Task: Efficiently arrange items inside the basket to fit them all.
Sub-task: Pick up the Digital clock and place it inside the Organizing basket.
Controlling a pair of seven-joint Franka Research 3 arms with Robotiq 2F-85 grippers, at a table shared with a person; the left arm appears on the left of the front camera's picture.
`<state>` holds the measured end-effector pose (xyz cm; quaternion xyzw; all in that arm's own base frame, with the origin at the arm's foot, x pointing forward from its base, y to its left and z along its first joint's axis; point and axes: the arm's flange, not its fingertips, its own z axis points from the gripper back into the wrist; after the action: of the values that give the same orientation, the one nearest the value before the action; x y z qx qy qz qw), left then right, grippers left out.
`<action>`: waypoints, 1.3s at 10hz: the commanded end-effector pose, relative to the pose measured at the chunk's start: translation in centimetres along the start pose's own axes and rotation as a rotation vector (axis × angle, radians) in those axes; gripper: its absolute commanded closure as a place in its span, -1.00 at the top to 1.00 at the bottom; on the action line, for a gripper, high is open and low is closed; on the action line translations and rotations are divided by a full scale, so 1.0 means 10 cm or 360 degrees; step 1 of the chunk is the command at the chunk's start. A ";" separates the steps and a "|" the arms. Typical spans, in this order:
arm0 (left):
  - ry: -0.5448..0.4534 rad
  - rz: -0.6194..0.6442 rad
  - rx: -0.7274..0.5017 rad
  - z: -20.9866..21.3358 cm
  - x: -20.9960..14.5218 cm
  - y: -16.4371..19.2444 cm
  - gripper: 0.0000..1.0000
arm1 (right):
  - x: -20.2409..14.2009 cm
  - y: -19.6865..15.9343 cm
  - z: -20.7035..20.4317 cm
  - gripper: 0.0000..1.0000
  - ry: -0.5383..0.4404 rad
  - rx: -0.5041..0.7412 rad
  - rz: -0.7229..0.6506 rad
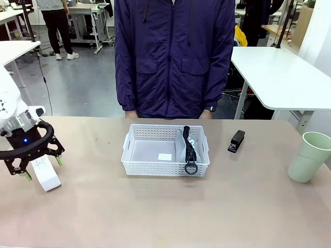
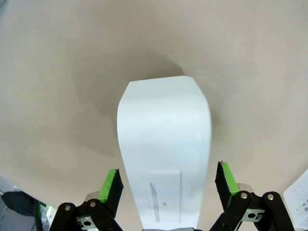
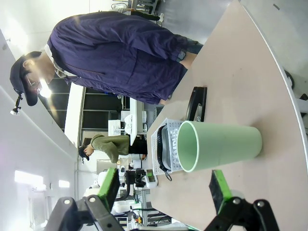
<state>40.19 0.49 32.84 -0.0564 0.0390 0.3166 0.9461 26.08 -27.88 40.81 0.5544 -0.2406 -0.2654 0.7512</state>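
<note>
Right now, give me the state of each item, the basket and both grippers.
basket: upright, pouch inside
pouch: on edge in basket
white block: on table, outside basket
stapler: closed, on table outside basket
cup: upright on table
left gripper: open, astride white block
right gripper: open, facing cup

Pale green cup [image 3: 219, 146] beyond spread tool [image 3: 164, 187]

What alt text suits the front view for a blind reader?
A white basket holding a grey pouch sits mid-table; the open left gripper straddles a white block, with a stapler and green cup to the right.
</note>
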 end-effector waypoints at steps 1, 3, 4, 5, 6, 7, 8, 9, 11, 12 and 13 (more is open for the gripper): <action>0.0021 -0.0017 -0.0041 -0.07 -0.02 0.07 1.00 | 0.02 0.02 0.00 1.00 -0.0020 0.0041 0.0034; -0.0004 -0.0030 -0.0045 -0.06 -0.03 0.07 1.00 | 0.02 0.02 0.00 1.00 -0.0020 0.0041 0.0034; -0.0001 -0.0031 -0.0033 -0.07 -0.03 0.06 1.00 | 0.02 0.02 0.00 1.00 -0.0020 0.0041 0.0034; 0.0006 -0.0029 -0.0026 -0.07 -0.03 0.05 1.00 | 0.02 0.02 0.00 1.00 -0.0020 0.0041 0.0034; 0.0001 -0.0028 -0.0020 -0.07 -0.02 0.05 0.86 | 0.02 0.02 0.00 1.00 -0.0020 0.0041 0.0034; 0.0004 -0.0030 -0.0004 -0.08 -0.02 0.05 -0.14 | 0.02 0.02 0.00 1.00 -0.0020 0.0041 0.0034; 0.0009 -0.0025 0.0010 -0.08 -0.01 0.04 -0.33 | 0.02 0.02 0.00 1.00 -0.0020 0.0041 0.0034; 0.0010 -0.0023 0.0012 -0.09 -0.01 0.04 -1.00 | 0.02 0.02 0.00 1.00 -0.0020 0.0041 0.0034; 0.0033 -0.0015 0.0026 -0.10 0.01 0.03 -1.00 | 0.02 0.02 0.00 1.00 -0.0020 0.0041 0.0034; 0.0030 -0.0015 0.0024 -0.10 0.00 0.04 -0.70 | 0.02 0.02 0.00 1.00 -0.0020 0.0041 0.0034; 0.0036 -0.0014 0.0018 -0.09 0.00 0.05 -0.90 | 0.02 0.02 0.00 1.00 -0.0020 0.0041 0.0034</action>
<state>40.29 0.60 32.17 -0.0596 0.0459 0.3115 0.9473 26.08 -27.88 40.81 0.5545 -0.2406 -0.2654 0.7512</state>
